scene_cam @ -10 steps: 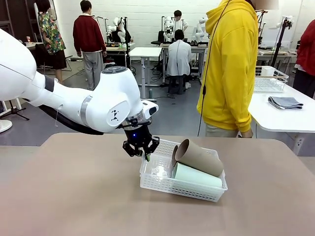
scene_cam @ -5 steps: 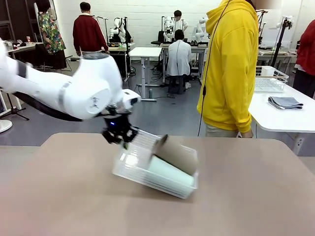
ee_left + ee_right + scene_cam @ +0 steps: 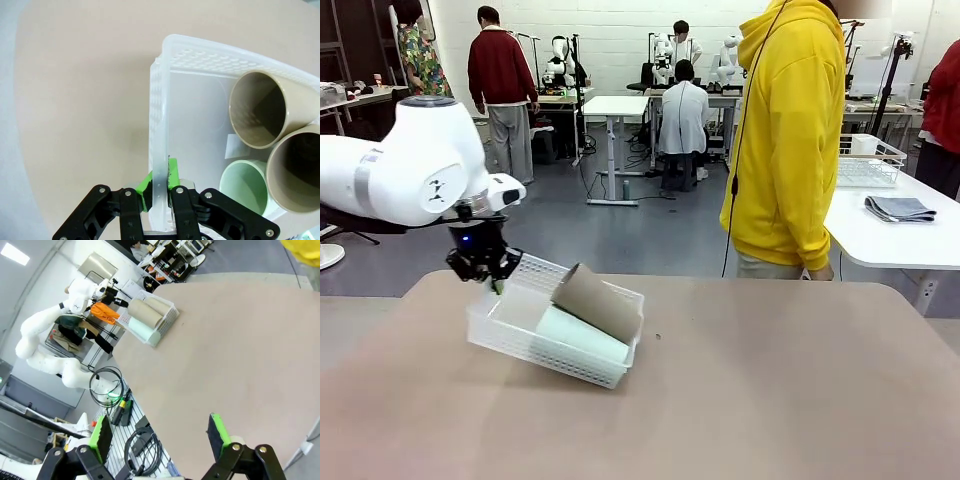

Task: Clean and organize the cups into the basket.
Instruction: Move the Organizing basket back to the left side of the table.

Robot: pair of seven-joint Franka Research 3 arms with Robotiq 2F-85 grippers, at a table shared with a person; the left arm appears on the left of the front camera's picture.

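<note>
Basket [image 3: 510,335] dragged left; wrist shows left fingers [image 3: 171,172] pinching wall.

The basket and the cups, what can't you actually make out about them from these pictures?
- Cup count, front view: the upper brown cup covers whatever lies behind it; the left wrist view shows a second brown cup.
- Mint cup, left wrist view: the nearer brown cup overlaps its side, and its far end is hidden.
- Basket: whether its tilted underside touches the table is unclear.
- Left gripper: its pads clamp the basket wall, but the bottom edge cuts off its body.
</note>
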